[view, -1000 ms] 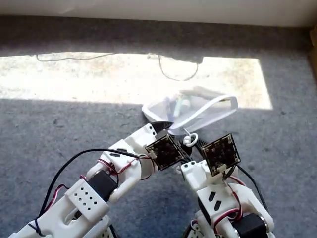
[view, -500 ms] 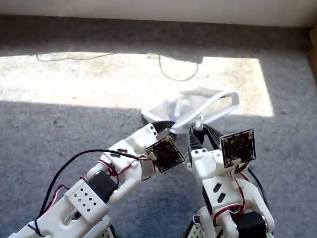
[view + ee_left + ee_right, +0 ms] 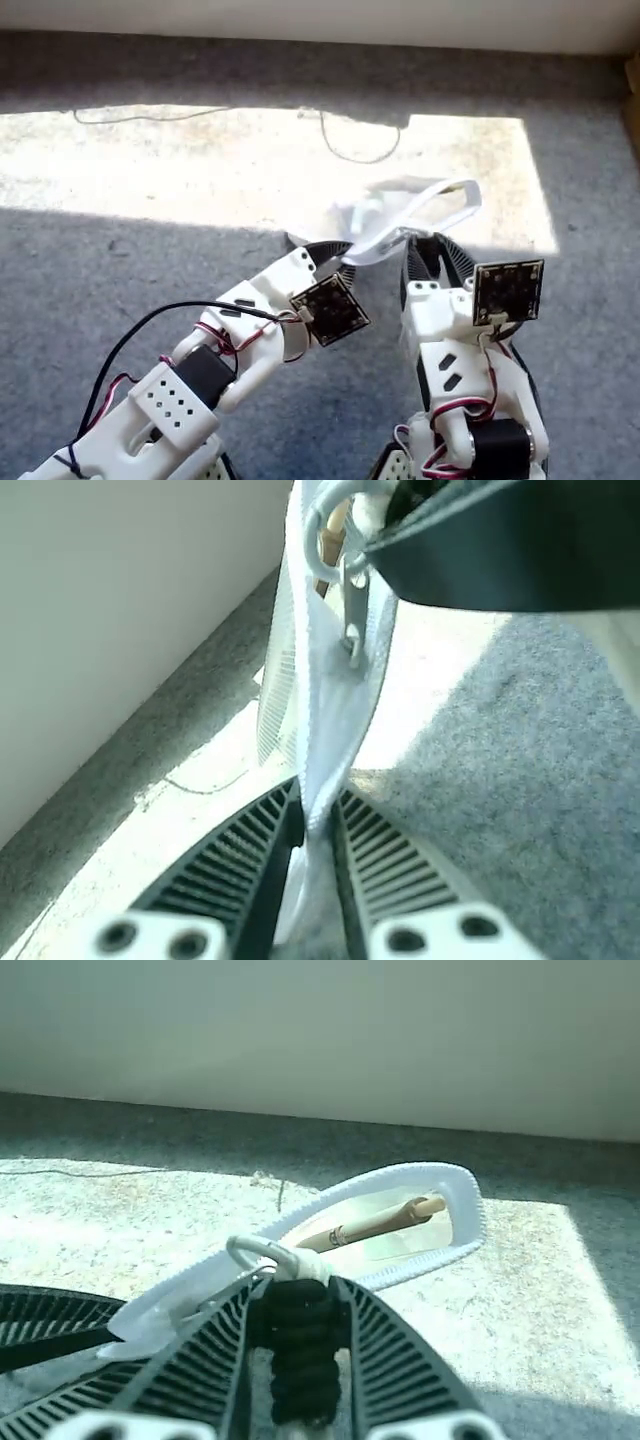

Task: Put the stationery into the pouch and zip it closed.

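peeking from the pouch (image 3: pixel 400 1173), perhaps a pencil (image 3: pixel 375 1222) (rest hidden inside)

I am seeing the pouch (image 3: pixel 420 205) as white mesh cloth, half see-through, with a woven zip tape along its rim. Its zip pull (image 3: pixel 352 595) is gleaming like polished metal. A stick (image 3: pixel 375 1222) inside is showing a pale, matt, wood-like finish. The left gripper (image 3: pixel 318 815) and right gripper (image 3: pixel 295 1295) are showing black, ribbed, matt plastic fingers, and the right one's are pinching a rough braided black cord (image 3: pixel 298 1345). The carpet (image 3: pixel 120 270) is looking grey and coarse.
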You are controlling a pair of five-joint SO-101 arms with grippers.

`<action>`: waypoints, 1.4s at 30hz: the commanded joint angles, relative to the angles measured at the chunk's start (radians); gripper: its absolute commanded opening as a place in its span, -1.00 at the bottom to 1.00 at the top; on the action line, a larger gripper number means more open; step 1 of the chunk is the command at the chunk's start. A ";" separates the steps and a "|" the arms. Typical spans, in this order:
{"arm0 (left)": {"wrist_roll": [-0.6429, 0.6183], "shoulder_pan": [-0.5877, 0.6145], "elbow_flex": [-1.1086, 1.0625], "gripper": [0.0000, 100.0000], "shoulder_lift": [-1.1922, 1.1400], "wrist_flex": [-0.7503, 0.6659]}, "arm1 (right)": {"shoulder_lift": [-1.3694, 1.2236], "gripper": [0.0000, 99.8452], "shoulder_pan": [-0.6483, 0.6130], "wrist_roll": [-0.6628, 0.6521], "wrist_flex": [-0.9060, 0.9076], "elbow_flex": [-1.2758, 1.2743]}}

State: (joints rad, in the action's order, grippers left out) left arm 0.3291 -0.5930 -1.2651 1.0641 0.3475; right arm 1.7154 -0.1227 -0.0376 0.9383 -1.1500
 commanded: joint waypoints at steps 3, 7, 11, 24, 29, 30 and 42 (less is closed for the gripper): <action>-0.014 0.041 0.016 -0.99 0.016 0.040 | 0.010 -0.99 0.073 0.025 -0.125 -0.042; -0.012 0.042 0.016 -0.99 0.016 0.041 | 0.010 -0.99 0.124 0.051 -0.127 -0.041; -0.012 0.045 0.016 -0.99 0.016 0.041 | 0.010 -0.99 0.159 0.052 -0.127 -0.041; -0.012 0.058 0.016 -0.99 0.016 0.043 | 0.010 -0.99 0.260 0.084 -0.150 -0.042; -0.014 0.054 0.005 -0.99 0.085 0.086 | 0.010 -0.99 0.255 0.084 -0.148 -0.042; -0.015 0.051 0.007 -0.99 0.110 0.110 | 0.010 -0.99 0.255 0.086 -0.147 -0.042; -0.017 0.002 -0.042 -0.99 0.251 0.146 | 0.010 -0.99 0.185 0.080 -0.119 -0.042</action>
State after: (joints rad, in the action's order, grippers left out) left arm 0.3291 -0.5900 -1.3034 1.2896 0.4718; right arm 1.7231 0.0491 0.0330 0.8385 -1.2052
